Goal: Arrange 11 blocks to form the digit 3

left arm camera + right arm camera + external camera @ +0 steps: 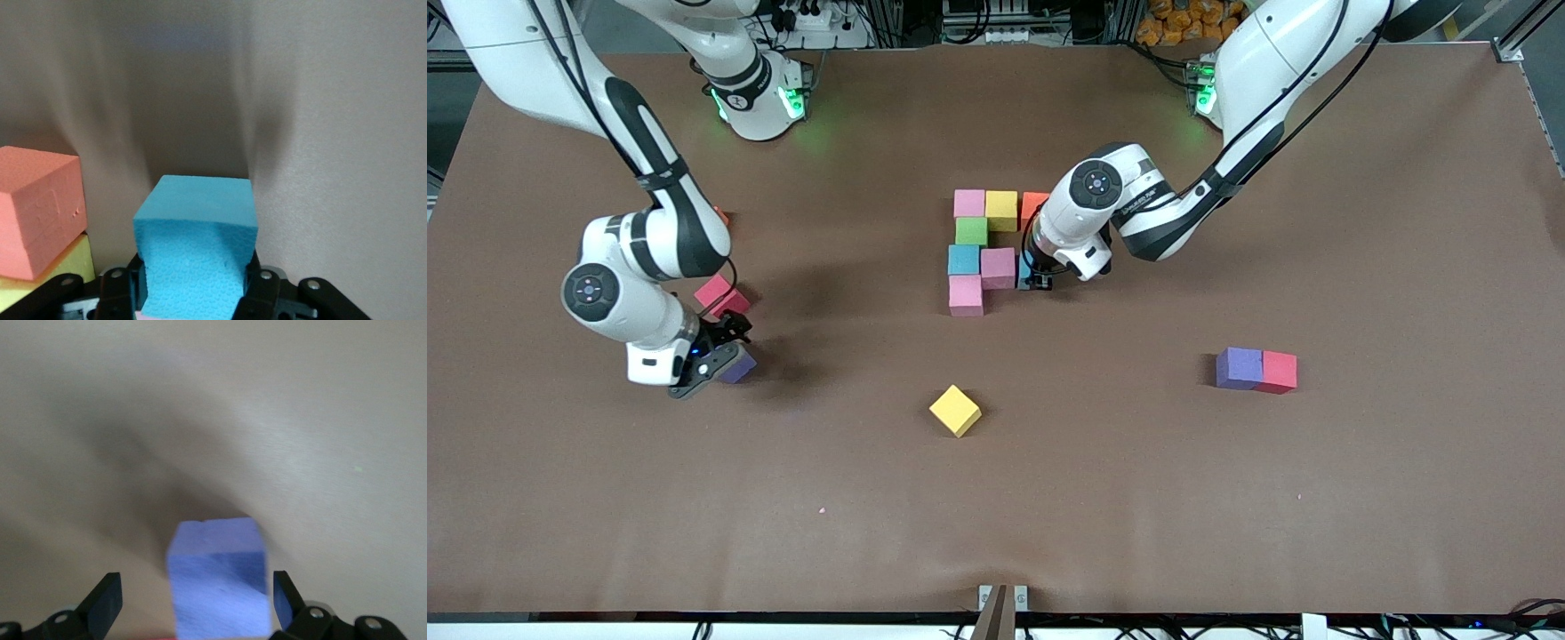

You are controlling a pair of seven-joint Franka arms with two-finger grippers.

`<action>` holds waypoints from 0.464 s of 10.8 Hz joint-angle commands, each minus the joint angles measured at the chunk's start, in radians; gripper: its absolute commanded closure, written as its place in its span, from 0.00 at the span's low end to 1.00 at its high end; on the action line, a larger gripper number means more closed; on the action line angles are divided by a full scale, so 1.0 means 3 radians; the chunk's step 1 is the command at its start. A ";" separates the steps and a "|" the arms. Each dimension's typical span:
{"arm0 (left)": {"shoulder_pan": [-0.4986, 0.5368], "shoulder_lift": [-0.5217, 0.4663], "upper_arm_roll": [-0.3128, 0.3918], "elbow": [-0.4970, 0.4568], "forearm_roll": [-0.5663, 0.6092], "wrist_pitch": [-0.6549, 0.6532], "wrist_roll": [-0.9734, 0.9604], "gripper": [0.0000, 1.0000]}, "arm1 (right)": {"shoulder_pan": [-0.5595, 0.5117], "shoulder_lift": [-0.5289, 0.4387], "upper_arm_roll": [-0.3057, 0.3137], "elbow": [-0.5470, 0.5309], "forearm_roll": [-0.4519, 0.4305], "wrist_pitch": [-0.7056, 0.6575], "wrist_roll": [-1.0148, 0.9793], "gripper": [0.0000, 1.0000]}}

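We ease the left end effector (pixel 1035 281), clenched on a blue block (pixel 197 247), down flush beside the purple-pink block (pixel 998 267) to finish the digit 3's (pixel 987 249) middle row. The right end effector (pixel 725 356) straddles a purple block (pixel 219 583), fingers released. We count seven placed blocks and six loose, one half hidden.

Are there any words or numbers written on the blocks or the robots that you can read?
None can be read.
The left arm's white casing carries a small dark line of print, too small to read.
The orange block has a faint pressed mark in its side, not legible.
The blue block in the left gripper and the purple block between the right gripper's fingers are plain.
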 commanded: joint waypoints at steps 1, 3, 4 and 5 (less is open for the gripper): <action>-0.0060 0.0006 0.0057 0.0005 0.0006 0.0068 -0.0086 1.00 | -0.0062 -0.0062 0.0036 -0.0132 0.0034 0.0252 -0.0447 0.00; -0.0060 0.0036 0.0062 0.0020 0.0006 0.0068 -0.0086 0.99 | -0.0134 -0.0057 0.0036 -0.0127 0.0034 0.0268 -0.0695 0.00; -0.0065 0.0036 0.0072 0.0025 0.0006 0.0068 -0.0086 0.97 | -0.0139 -0.0047 0.0036 -0.0132 0.0034 0.0268 -0.0695 0.00; -0.0065 0.0041 0.0078 0.0035 0.0006 0.0068 -0.0086 0.96 | -0.0144 -0.0047 0.0036 -0.0132 0.0034 0.0268 -0.0690 0.00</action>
